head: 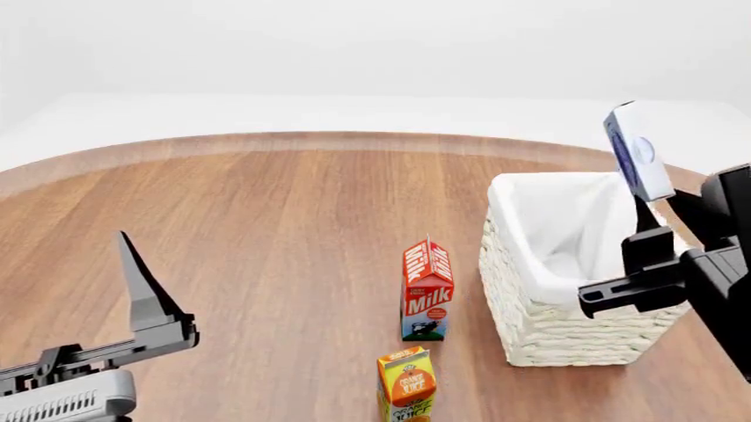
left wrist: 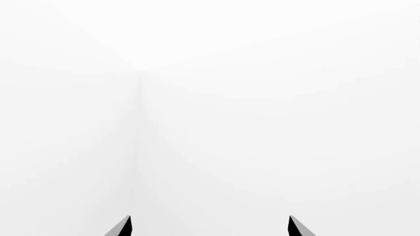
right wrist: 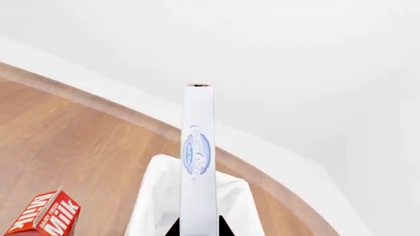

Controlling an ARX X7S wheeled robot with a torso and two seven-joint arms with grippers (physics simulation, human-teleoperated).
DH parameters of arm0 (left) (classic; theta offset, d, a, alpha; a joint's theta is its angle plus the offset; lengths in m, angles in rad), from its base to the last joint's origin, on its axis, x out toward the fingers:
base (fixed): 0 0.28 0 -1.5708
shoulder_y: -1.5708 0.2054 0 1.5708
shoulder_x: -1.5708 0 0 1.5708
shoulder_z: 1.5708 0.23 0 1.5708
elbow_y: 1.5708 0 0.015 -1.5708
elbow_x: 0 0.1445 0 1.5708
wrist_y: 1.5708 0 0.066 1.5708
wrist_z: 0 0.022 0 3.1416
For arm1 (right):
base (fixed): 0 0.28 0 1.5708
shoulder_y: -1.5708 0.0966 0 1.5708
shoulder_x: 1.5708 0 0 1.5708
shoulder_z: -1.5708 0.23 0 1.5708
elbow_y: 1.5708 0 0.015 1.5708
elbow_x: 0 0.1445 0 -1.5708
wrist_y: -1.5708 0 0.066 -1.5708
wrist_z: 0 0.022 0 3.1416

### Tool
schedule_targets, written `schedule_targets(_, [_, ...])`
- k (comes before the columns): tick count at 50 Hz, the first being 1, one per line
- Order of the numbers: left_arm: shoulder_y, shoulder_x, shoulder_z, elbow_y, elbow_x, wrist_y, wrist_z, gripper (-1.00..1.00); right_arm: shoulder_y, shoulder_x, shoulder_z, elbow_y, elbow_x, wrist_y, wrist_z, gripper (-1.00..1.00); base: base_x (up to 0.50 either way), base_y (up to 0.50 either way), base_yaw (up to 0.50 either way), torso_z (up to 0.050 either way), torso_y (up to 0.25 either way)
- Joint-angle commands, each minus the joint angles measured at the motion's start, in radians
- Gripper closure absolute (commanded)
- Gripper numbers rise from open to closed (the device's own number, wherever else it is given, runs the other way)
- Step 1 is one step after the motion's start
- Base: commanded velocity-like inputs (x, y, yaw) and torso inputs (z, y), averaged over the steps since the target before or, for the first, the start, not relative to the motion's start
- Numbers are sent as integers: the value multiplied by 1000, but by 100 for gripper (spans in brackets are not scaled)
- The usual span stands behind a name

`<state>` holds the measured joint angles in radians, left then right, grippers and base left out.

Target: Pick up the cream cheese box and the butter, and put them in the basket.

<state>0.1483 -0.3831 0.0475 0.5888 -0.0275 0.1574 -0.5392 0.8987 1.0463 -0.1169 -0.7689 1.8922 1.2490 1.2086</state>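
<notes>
My right gripper (head: 652, 211) is shut on the cream cheese box (head: 637, 151), a flat blue and white box held upright on edge. It hangs above the far right part of the basket (head: 564, 338), a white wicker basket with a cloth liner. The right wrist view looks along the box's thin edge (right wrist: 198, 157), with the basket's liner (right wrist: 151, 206) below it and the right gripper (right wrist: 198, 227) clamped on either side. At the lower left my left gripper (head: 139, 286) is raised over the table. It stands open (left wrist: 209, 221) with nothing between its fingers, facing blank white. The butter is out of view.
A red milk carton (head: 427, 290) stands just left of the basket and also shows as the milk carton (right wrist: 46, 216) in the right wrist view. An orange juice carton (head: 406, 384) stands nearer me. The round wooden table's far edge (head: 352, 139) curves across the back.
</notes>
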Motion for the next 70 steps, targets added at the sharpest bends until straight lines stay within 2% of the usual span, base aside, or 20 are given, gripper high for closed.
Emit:
schedule_targets(1, [0, -2, 3, -3, 0, 2, -2, -100, 70, 20, -1, 88, -33, 31, -45, 100, 0, 0, 0, 0, 0])
schedule_targets(13, [-1, -5, 7, -1, 0, -2, -5, -100, 109, -1, -40, 212, -100, 79, -153, 100, 0, 0, 0, 0, 0])
schedule_targets(18, [-2, -6, 9, 0, -1, -5, -5, -100, 210, -32, -98, 291, -154, 137, -195, 100, 0, 0, 0, 0, 2])
schedule_targets(27, [-4, -7, 12, 0, -3, -9, -8, -100, 260, -89, -174, 419, -246, 183, -335, 100, 0, 0, 0, 0, 0])
schedule_targets(36, [-8, -8, 16, -1, -4, -13, -10, -100, 248, -117, -176, 537, -154, 139, -312, 100, 0, 0, 0, 0, 1])
schedule_targets(54, [-8, -12, 19, -4, -6, -13, -14, -100, 224, -153, -207, 675, -219, 93, -368, 100, 0, 0, 0, 0, 1])
schedule_targets(70, [-8, -14, 23, -10, -6, -8, -18, -100, 216, -183, -284, 756, -363, 72, -464, 100, 0, 0, 0, 0, 1])
